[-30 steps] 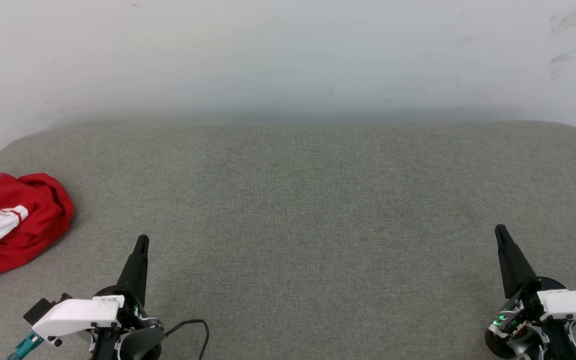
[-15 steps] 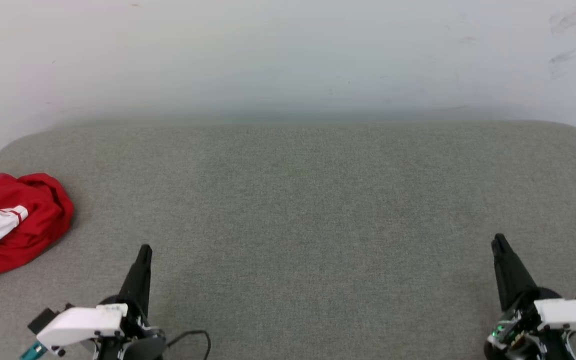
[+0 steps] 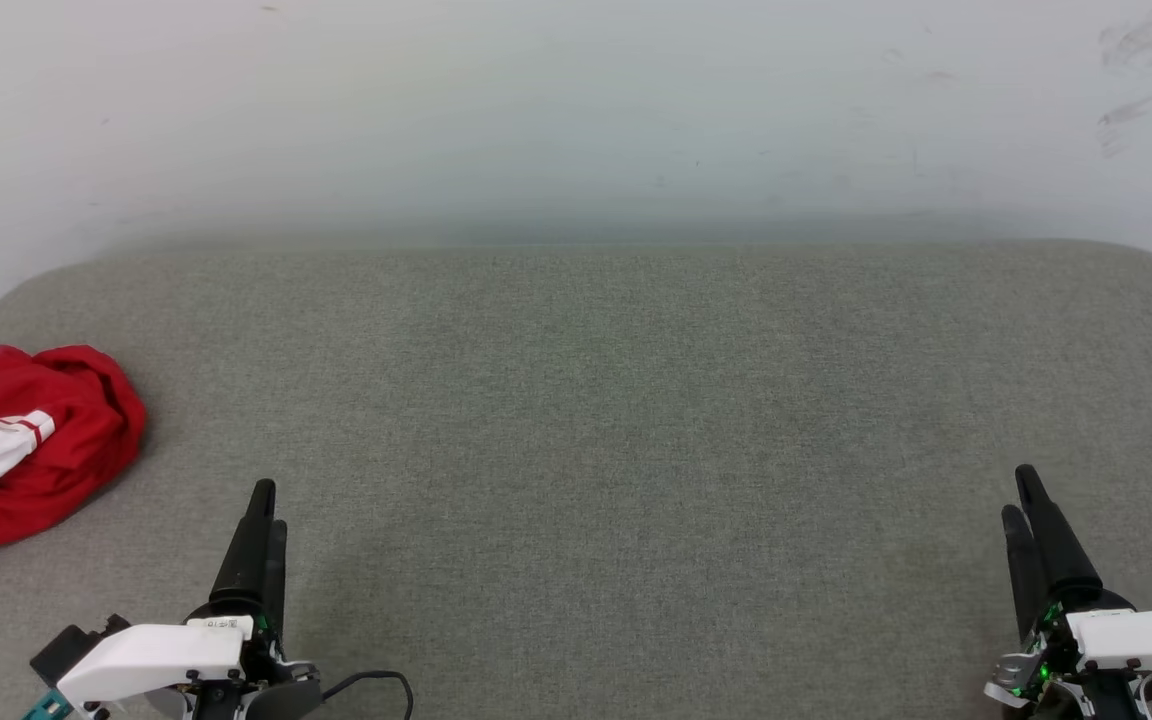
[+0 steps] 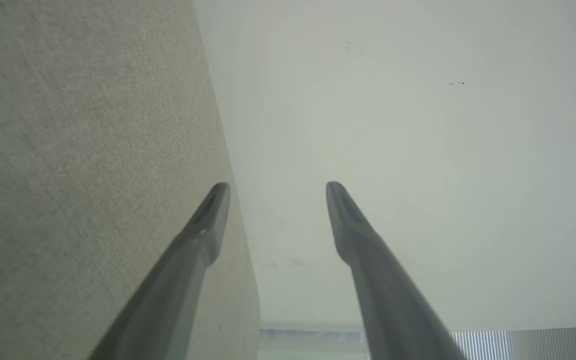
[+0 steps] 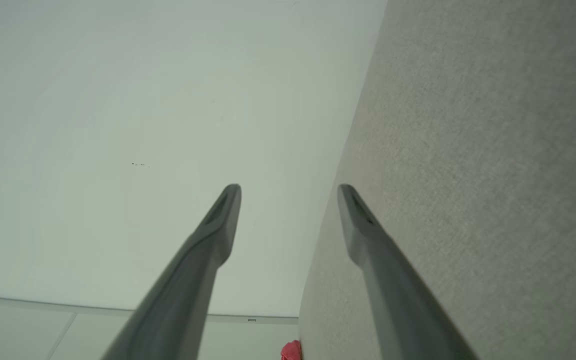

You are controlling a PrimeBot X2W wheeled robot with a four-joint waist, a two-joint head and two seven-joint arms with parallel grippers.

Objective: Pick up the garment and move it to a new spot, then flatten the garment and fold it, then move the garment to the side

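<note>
The garment (image 3: pixel 31 445), red with a white sleeve and striped trim, lies crumpled at the far left edge of the grey cushioned surface (image 3: pixel 596 400). A sliver of the garment (image 5: pixel 292 351) also peeks in at the bottom of the right wrist view. My left gripper (image 3: pixel 266 505) sits low at the front left, well to the right of the garment and apart from it. In the left wrist view the left gripper (image 4: pixel 273 187) stands open with nothing between its fingers. My right gripper (image 3: pixel 1020 495) is at the front right; the right wrist view shows the right gripper (image 5: pixel 289 189) open and empty too.
A pale wall (image 3: pixel 576 120) rises right behind the grey surface. The surface has rounded far corners and drops off at the left beside the garment. A black cable (image 3: pixel 386 682) loops by the left wrist.
Both grippers have gone from shut to open. Both arms have pulled back a little toward the front edge. The garment has not moved.
</note>
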